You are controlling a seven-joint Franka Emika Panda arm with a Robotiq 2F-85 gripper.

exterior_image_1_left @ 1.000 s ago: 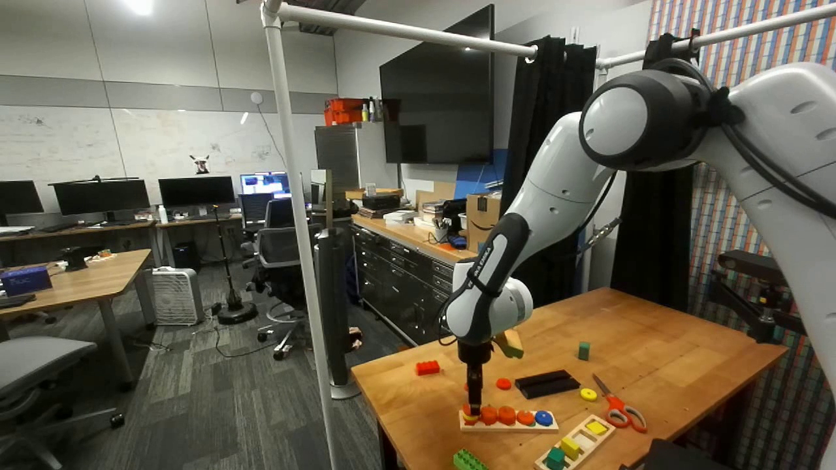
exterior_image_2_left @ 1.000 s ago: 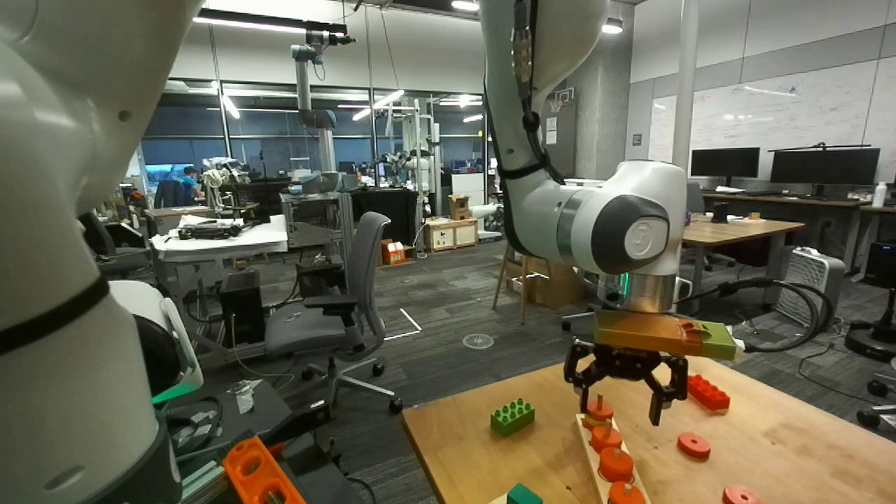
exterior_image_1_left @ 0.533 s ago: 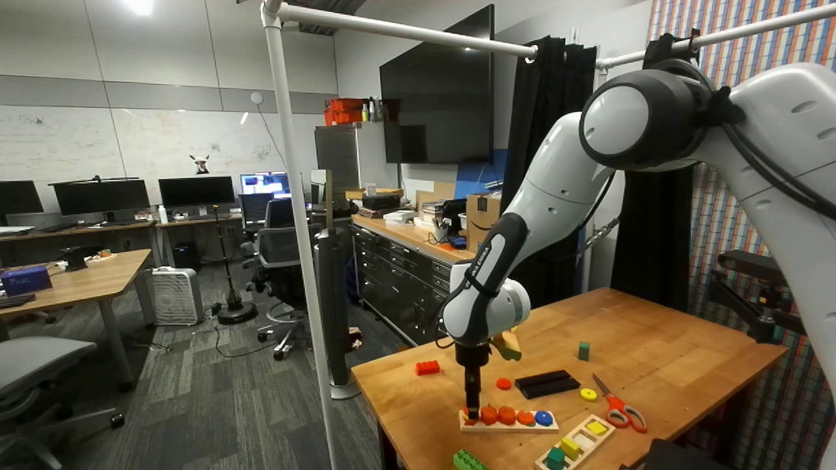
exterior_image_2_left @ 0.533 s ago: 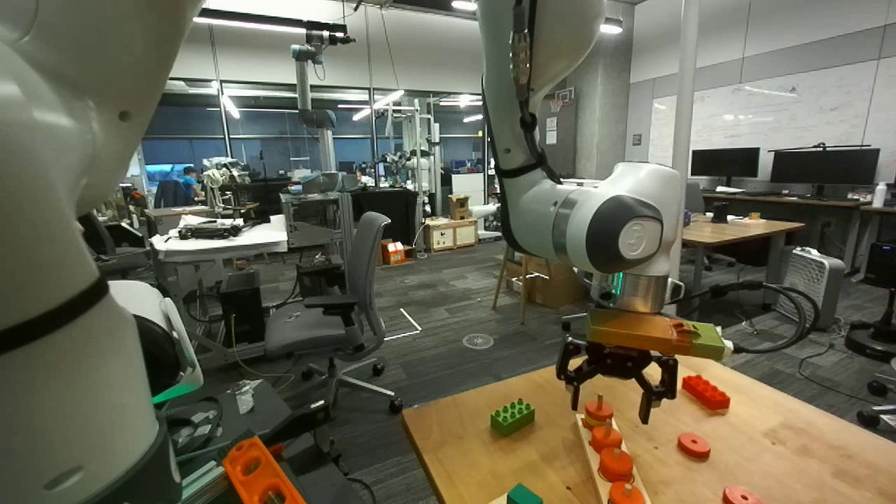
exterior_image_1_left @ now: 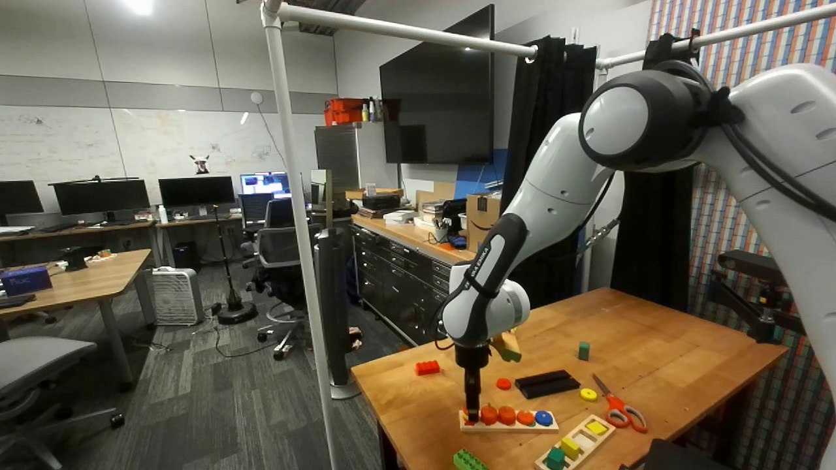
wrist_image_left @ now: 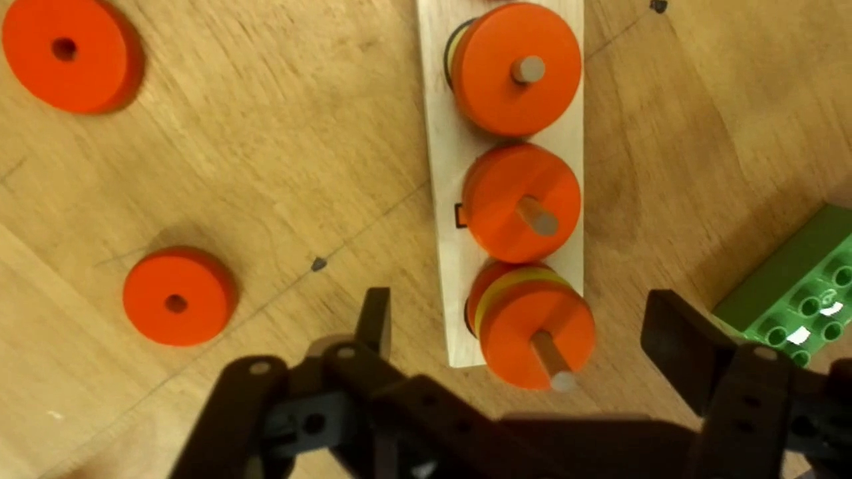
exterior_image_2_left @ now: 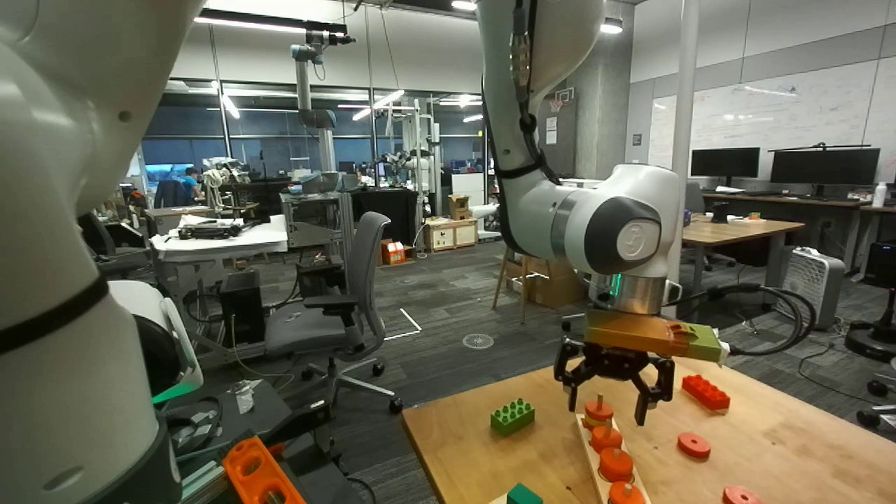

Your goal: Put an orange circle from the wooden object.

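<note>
The wooden object is a low light-wood block with a row of pegs bearing stacked round pieces; it also shows in both exterior views. On its end peg, an orange circle sits on top of a yellow and a red-orange piece; it also shows in an exterior view. My gripper is open and empty, pointing down over this end peg. In the wrist view its fingers stand on either side of the end stack, apart from it. The gripper also shows in both exterior views.
Two loose orange-red discs lie on the table beside the block. A green toy brick lies on the block's opposite side. A red brick, black rectangle, scissors and a shape board also lie there.
The gripper has moved a little sideways, so its fingers now straddle the end stack more evenly. It stays open. The pieces and the block have not moved.
</note>
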